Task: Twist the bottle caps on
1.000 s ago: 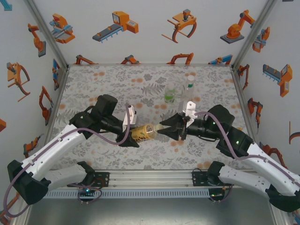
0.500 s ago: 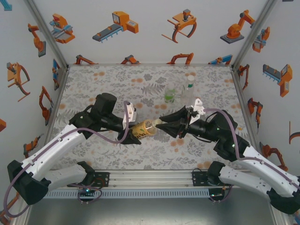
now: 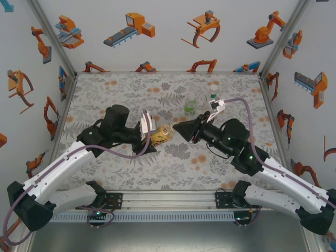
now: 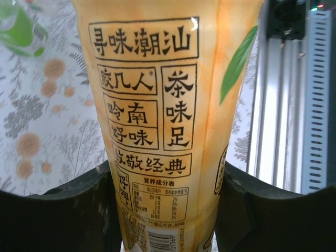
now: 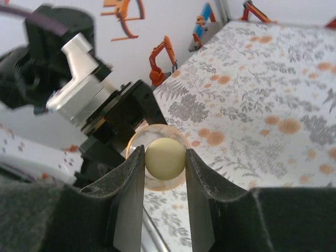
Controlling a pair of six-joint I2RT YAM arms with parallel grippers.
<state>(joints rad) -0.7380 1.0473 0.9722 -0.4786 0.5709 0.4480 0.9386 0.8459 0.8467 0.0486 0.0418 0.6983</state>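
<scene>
The amber-yellow plastic bottle (image 3: 160, 135) carries an orange-yellow label (image 4: 147, 105) printed with black boxed characters and a green leaf. The small round plastic cap (image 5: 165, 159) is pale yellow-green. The white table cover (image 3: 105, 94) shows grey ferns and orange blossoms. The white walls (image 3: 163, 52) bear orange robot cartoons.

I see the floral-patterned table (image 3: 115, 94) carrying a short green-tinted bottle (image 3: 190, 105) and a slim clear bottle (image 3: 211, 97), upright, side by side.

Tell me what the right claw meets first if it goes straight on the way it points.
Likely the mouth of the amber bottle, held sideways in the left claw. The yellow-green cap pinched in the right claw lines up with it; whether they touch is unclear.
</scene>
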